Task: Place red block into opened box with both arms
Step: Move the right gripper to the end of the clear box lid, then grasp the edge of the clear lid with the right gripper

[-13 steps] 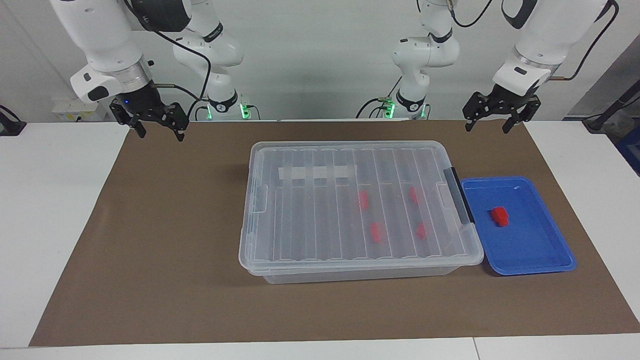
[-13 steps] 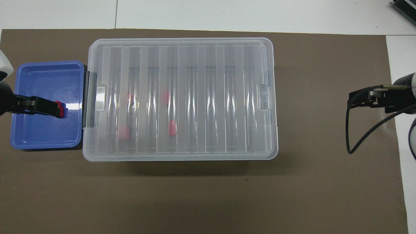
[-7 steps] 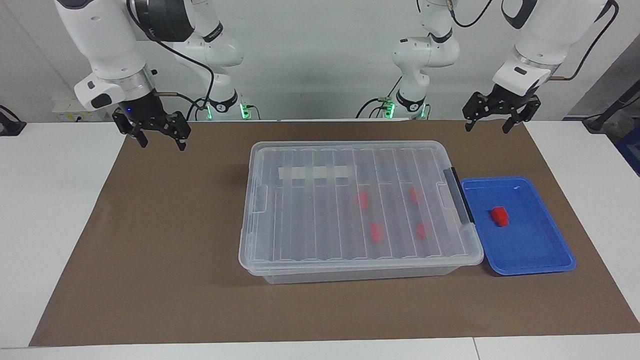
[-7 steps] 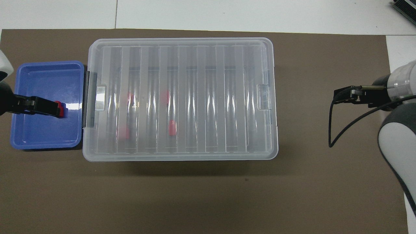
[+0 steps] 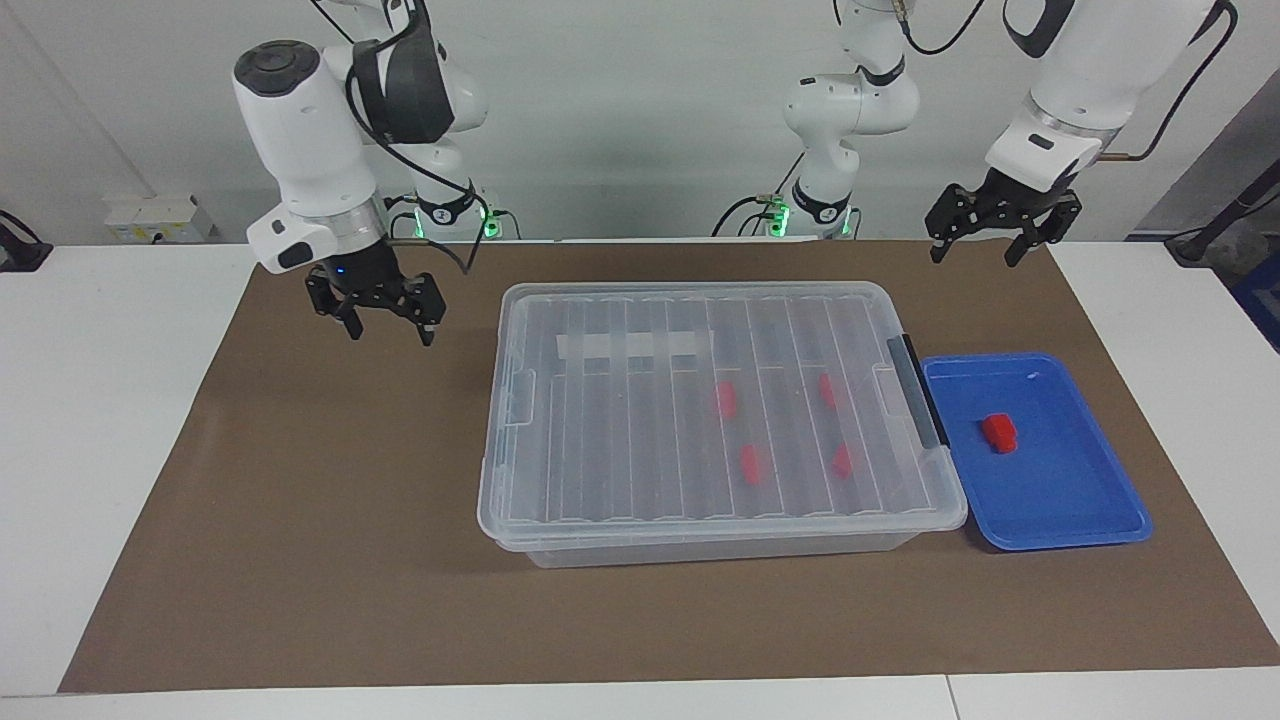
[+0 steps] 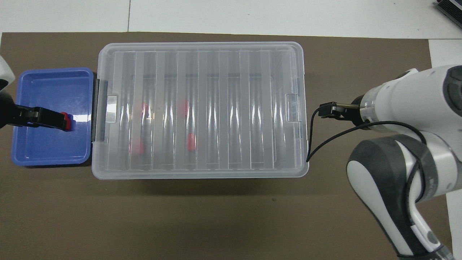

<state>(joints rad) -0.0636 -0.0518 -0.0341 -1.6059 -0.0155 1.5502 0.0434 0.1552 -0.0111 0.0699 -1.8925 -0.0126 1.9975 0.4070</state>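
The box (image 5: pixel 700 548) stands in the middle of the brown mat with its ribbed clear lid (image 5: pixel 620 420) lying shut on it. Several red blocks (image 5: pixel 727 399) show through the lid. One more red block (image 5: pixel 998 432) lies in the blue tray (image 5: pixel 1060 500), which sits beside the box's black handle bar (image 5: pixel 917 388). My right gripper (image 5: pixel 385 320) hangs open and empty over the mat, just off the box's end toward the right arm. My left gripper (image 5: pixel 985 243) is open and empty, raised over the blue tray. In the overhead view it partly covers the tray's red block (image 6: pixel 65 116).
The brown mat (image 5: pixel 300 520) covers most of the white table (image 5: pixel 100 400). In the overhead view the blue tray (image 6: pixel 50 86) touches the box (image 6: pixel 202 174) at the left arm's end. A dark cable (image 6: pixel 314 133) loops from my right wrist near the box's corner.
My right arm has swung in over the mat toward the box's end and come lower. The left arm, box, tray and blocks have not moved.
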